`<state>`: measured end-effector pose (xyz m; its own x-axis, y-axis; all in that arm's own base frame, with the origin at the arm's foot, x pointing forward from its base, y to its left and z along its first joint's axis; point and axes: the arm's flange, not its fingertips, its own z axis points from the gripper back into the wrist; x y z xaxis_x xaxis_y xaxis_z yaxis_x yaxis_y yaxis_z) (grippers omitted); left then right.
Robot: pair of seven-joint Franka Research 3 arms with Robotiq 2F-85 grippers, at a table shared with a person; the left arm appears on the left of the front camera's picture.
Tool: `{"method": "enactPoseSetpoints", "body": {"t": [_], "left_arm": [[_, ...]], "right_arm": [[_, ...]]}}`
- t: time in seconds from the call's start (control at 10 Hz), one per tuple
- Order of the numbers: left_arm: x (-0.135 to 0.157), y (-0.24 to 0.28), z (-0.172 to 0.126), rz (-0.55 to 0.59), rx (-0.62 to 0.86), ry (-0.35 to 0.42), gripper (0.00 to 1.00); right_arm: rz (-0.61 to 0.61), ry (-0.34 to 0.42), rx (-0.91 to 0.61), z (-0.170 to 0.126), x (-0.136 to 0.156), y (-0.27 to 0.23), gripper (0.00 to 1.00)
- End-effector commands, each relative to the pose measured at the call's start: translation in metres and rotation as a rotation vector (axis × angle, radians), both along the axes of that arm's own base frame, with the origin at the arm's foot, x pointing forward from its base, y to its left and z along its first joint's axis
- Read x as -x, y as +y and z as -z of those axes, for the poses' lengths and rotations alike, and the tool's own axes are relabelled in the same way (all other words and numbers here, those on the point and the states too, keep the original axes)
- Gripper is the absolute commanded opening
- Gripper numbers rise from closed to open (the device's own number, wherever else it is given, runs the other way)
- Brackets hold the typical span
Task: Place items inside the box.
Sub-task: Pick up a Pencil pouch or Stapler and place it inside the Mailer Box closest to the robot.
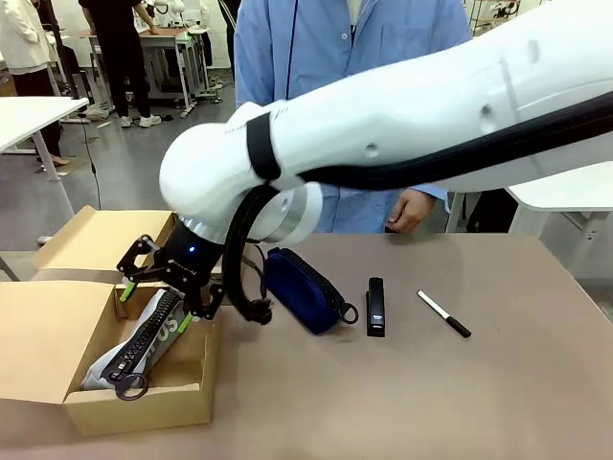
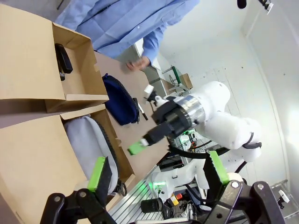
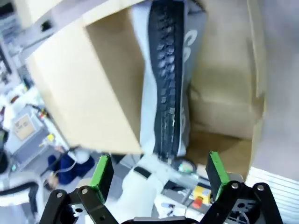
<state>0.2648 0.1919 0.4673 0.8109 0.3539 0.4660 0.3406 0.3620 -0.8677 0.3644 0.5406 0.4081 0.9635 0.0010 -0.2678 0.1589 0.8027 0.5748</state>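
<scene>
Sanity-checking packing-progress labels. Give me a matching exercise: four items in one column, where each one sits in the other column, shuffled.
Items
1. grey zip pouch
2. navy pouch
3. black stapler
4. black pen

Places
A. on the table, between the navy pouch and the black pen
B. inside the box
C. on the table, farthest from the box
D. on the table, nearest the box

Pairs: 1-B, 2-D, 3-A, 4-C
</scene>
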Motion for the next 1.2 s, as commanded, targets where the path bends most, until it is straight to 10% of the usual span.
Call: {"method": "enactPoseSetpoints", "body": {"t": [0.0, 0.4, 0.5, 0.6, 1.1], "left_arm": [[0.0, -0.001, -0.001, 0.001, 0.011, -0.031, 1.0], [0.0, -0.001, -0.001, 0.001, 0.011, -0.031, 1.0], [0.0, -0.001, -0.001, 0.001, 0.011, -0.031, 1.0], [0.0, -0.001, -0.001, 0.001, 0.011, -0.031, 1.0], [0.0, -0.001, -0.001, 0.001, 0.011, -0.031, 1.0]], "right_arm": [[-0.049, 0.101, -0.255, -0.035, 0.033, -0.114, 1.0], [-0.07, 0.179, -0.584, -0.041, 0.116, -0.225, 1.0], [0.074, 0.089, -0.507, -0.034, 0.125, -0.208, 1.0], [-0.091, 0.141, -0.596, -0.076, 0.064, -0.189, 1.0], [-0.103, 0.178, -0.544, -0.063, 0.091, -0.204, 1.0]]}}
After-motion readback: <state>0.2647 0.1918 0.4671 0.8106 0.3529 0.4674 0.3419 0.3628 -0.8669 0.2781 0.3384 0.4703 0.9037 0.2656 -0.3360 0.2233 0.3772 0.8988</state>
